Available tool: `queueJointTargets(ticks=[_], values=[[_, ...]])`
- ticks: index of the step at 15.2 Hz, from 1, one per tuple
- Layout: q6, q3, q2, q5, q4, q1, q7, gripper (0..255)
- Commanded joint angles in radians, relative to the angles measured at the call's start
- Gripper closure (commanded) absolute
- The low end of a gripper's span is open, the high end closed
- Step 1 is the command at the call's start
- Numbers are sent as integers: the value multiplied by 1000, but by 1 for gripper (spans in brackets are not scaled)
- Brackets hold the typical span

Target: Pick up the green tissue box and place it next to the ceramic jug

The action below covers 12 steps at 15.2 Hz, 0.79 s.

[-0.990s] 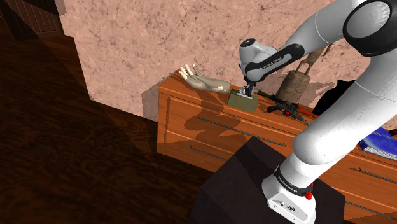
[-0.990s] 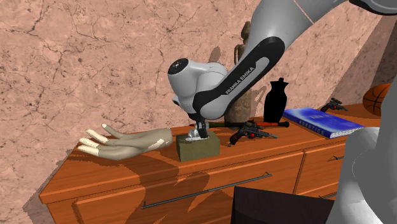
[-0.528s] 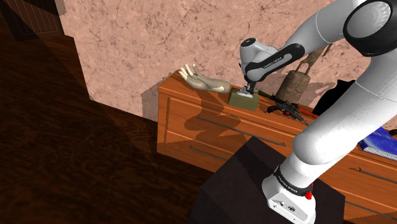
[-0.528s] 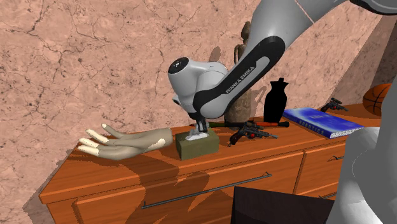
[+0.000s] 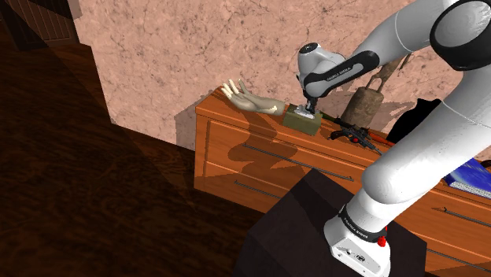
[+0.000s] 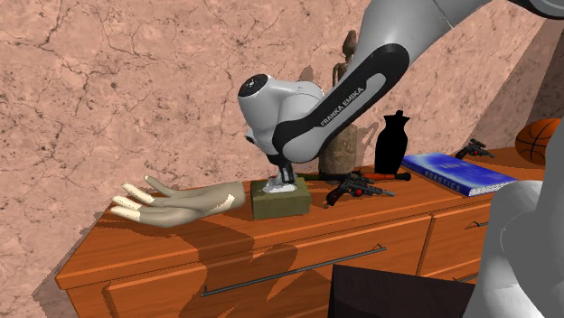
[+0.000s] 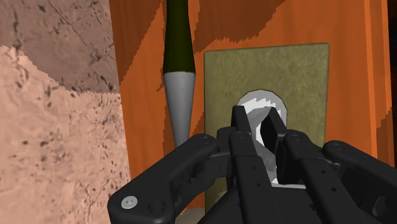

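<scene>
One olive tissue box (image 6: pixel 280 204), one brown jug (image 5: pixel 363 107), one mannequin hand (image 6: pixel 176 204), one blue book (image 6: pixel 456 173). The gripper (image 6: pixel 283 183) is clamped on the box's white tissue (image 7: pixel 254 105), and the box sits slightly higher than a second ago.

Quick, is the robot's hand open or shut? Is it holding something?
Gripper: closed, holding the tissue box by the white tissue sticking out of its top.
</scene>
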State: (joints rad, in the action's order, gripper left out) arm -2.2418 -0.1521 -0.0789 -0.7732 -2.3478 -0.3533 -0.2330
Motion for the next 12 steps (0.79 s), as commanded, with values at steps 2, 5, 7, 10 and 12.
queueJointTargets(ticks=[2,5,7,10,12], values=[[31,3,-22,17,14,4,-25,255],[63,5,-45,34,29,7,-51,255],[85,7,-59,44,41,9,-67,255],[118,9,-78,58,60,12,-92,255],[140,11,-90,67,74,14,-108,255]])
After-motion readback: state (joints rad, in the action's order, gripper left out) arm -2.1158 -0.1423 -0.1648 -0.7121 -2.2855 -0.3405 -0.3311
